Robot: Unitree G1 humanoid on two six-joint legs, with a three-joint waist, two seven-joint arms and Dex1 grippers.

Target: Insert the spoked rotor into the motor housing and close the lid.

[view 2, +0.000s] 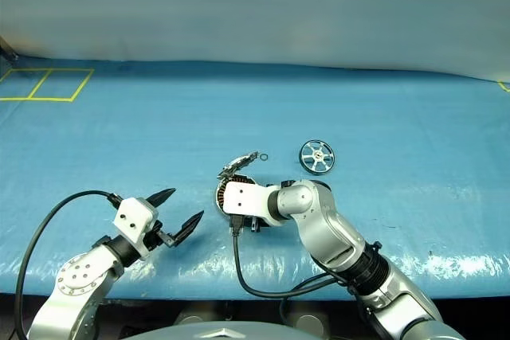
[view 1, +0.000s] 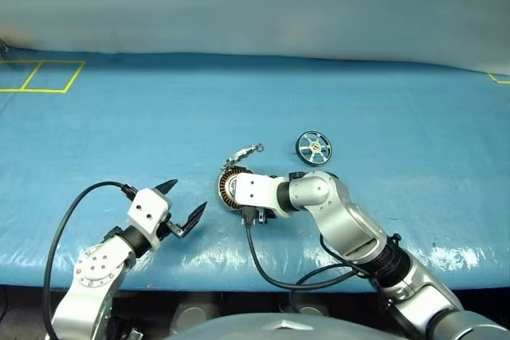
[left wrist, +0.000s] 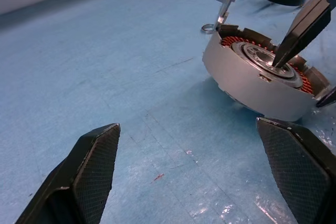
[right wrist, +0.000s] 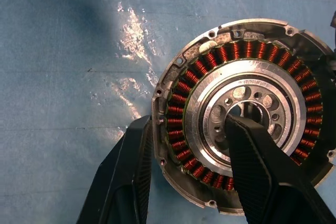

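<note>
The motor housing [view 1: 228, 187], a grey puck with copper windings [right wrist: 181, 114] around a silver centre, is tipped up on the blue table [view 1: 159, 125]. My right gripper [right wrist: 188, 123] is shut on it, with one finger outside the rim and one finger [left wrist: 304, 24] in the hub hole. The lid [view 1: 243, 151] stands open at the housing's far edge. The spoked rotor [view 1: 315, 147], black-rimmed with silver spokes, lies flat beyond and to the right. My left gripper [view 1: 185, 199] is open and empty, left of the housing.
A tiny thin ring [view 2: 264, 158] lies by the lid. Yellow tape squares [view 1: 40, 77] mark the far left of the table. Black cables [view 1: 259, 264] hang from both wrists near the table's front edge.
</note>
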